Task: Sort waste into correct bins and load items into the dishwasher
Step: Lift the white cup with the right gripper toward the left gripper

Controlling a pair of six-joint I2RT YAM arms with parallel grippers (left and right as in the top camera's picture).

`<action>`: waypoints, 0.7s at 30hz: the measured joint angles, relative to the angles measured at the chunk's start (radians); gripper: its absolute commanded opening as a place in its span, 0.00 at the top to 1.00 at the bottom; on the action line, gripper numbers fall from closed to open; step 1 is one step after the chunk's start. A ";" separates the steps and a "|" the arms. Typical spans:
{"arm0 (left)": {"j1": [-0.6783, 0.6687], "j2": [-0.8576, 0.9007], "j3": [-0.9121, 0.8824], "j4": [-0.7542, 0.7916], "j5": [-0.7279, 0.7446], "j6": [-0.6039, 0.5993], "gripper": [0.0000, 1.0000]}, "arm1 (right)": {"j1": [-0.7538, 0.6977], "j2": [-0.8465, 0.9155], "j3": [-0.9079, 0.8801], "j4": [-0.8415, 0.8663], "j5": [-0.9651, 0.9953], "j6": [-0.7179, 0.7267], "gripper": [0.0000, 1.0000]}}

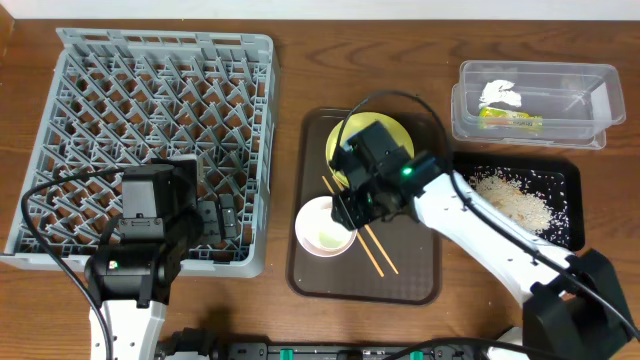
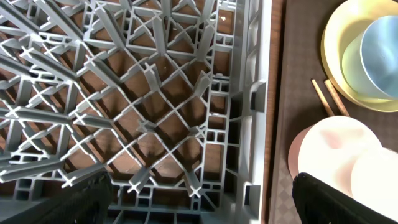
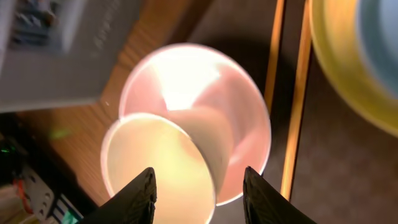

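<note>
Since white cup (image 3: 158, 168) nests in pink bowl (image 3: 211, 93), right hand (image 3: 198, 177) closing over it to lift | left hand (image 2: 199, 186) spread, idle above rack (image 2: 155, 93)

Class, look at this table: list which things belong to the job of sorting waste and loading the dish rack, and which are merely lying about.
Belong to the job: dish rack, clear tub, black tray, rice scraps, tissue, wrapper, yellow plate, blue bowl, pink bowl, white cup, chopsticks.

Just lying about: brown serving tray, wooden table.
</note>
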 measured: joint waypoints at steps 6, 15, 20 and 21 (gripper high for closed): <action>0.000 0.000 0.000 0.000 0.000 0.000 0.06 | 0.005 0.000 -0.067 0.058 0.017 0.025 0.69; 0.000 0.000 0.000 0.000 0.000 0.000 0.06 | 0.005 0.000 -0.150 0.156 0.027 0.095 0.89; 0.000 0.000 0.000 0.000 0.000 0.000 0.06 | 0.005 0.000 -0.153 0.163 0.029 0.114 0.99; 0.000 0.000 0.000 0.000 0.000 0.000 0.06 | 0.005 0.000 -0.153 0.164 0.029 0.117 0.99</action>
